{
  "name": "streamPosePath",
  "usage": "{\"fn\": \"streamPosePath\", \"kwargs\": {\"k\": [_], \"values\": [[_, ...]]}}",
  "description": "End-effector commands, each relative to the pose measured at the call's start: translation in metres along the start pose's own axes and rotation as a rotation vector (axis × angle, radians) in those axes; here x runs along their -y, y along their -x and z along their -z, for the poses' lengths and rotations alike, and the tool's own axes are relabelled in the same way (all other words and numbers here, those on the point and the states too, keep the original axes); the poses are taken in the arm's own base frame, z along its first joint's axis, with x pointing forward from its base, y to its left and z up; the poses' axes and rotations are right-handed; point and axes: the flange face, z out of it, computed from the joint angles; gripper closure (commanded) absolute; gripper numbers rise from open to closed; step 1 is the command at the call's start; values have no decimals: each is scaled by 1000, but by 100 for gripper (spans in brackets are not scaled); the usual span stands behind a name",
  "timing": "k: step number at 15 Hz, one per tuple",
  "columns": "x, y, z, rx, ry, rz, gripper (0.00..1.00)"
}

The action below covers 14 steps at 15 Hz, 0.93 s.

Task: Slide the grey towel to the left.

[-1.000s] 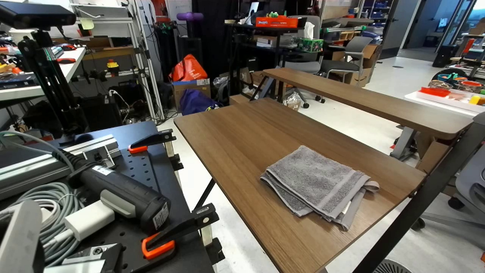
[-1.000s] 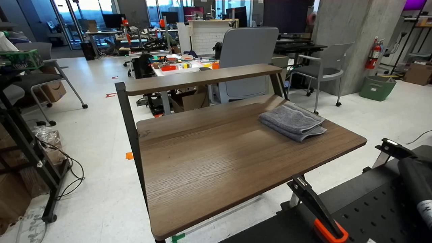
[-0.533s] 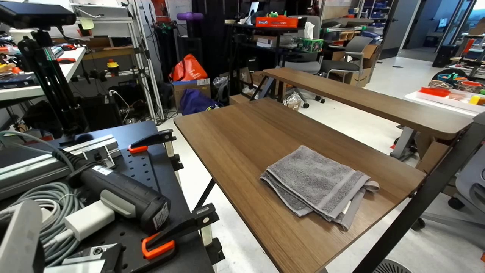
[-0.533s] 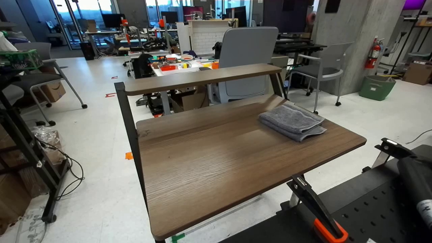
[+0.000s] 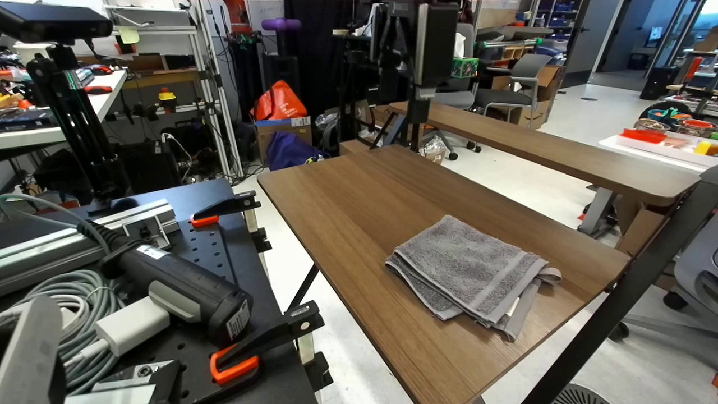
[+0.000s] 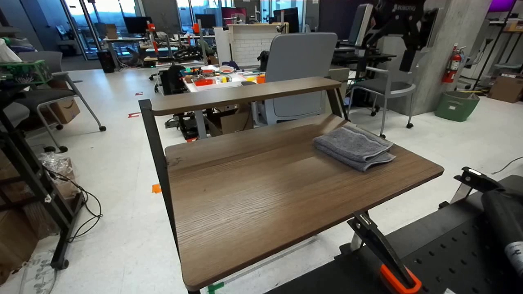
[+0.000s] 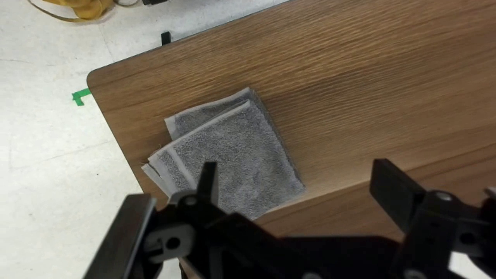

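The grey towel (image 5: 471,269) lies folded in loose layers on the brown wooden table (image 5: 342,193). In an exterior view the towel (image 6: 353,145) is on the table's right part. In the wrist view the towel (image 7: 244,155) lies near a rounded corner and short edge of the table (image 7: 368,77). My gripper (image 7: 296,166) is open and empty, well above the table. In the wrist view one finger overlaps the towel and the other is over bare wood. The gripper also shows at the top of both exterior views (image 5: 418,109) (image 6: 384,61), not touching the towel.
A raised wooden shelf (image 5: 533,140) runs along the table's long side on dark posts (image 6: 157,163). A black bench (image 6: 433,261) with orange-and-black clamps (image 5: 263,342) stands along the opposite side. A grey chair (image 6: 300,65) stands behind the shelf.
My gripper has come into view at the top of both exterior views, where it did not show before. The towel has not moved.
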Motion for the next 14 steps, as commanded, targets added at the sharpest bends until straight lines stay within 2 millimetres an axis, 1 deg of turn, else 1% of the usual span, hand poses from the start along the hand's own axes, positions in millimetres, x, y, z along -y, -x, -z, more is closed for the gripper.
{"fn": "streamPosePath", "kwargs": {"k": [1,6,8,10,14], "values": [[-14,-33,-48,-18,10,-53,0],[-35,-68,-110,-23,-3,-102,0],[-42,-75,-129,-9,-20,-126,0],[-53,-83,-145,3,-22,-151,0],[-71,-95,-169,16,-34,-193,0]]}}
